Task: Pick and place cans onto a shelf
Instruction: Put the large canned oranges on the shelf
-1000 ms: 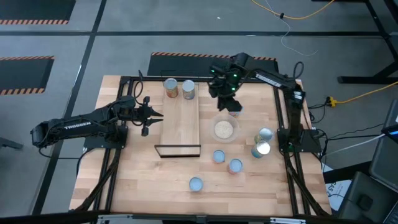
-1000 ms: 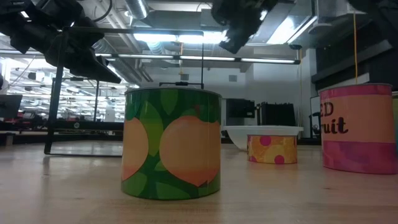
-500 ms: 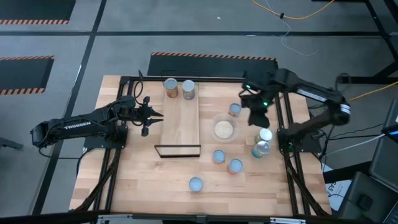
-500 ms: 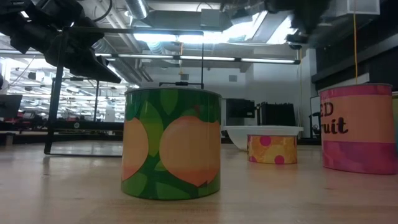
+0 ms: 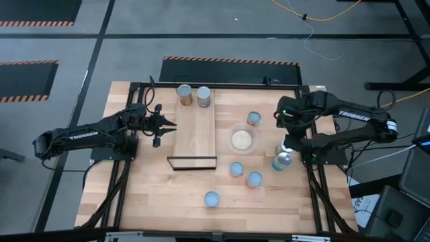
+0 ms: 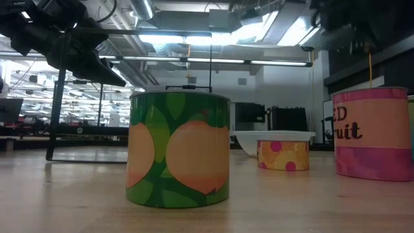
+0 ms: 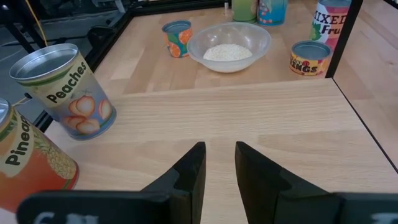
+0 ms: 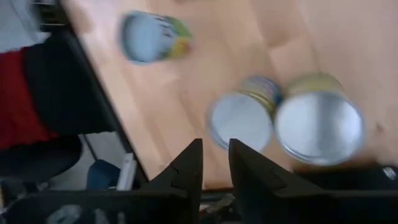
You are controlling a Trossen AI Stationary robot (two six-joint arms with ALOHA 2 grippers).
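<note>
Between picks: two cans on the shelf already. Right gripper empty, narrow, over right-side cans; needs opening, lowering. Left gripper narrow, idle beside shelf.

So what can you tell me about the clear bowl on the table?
The bowl is round, wide and shallow, of clear plastic or glass, with a heap of pale beige grains in its middle. It stands upright on the tabletop right of the shelf, touching neither it nor any can. The left wrist view shows its flared rim.

Dark arms, white lettering
</note>
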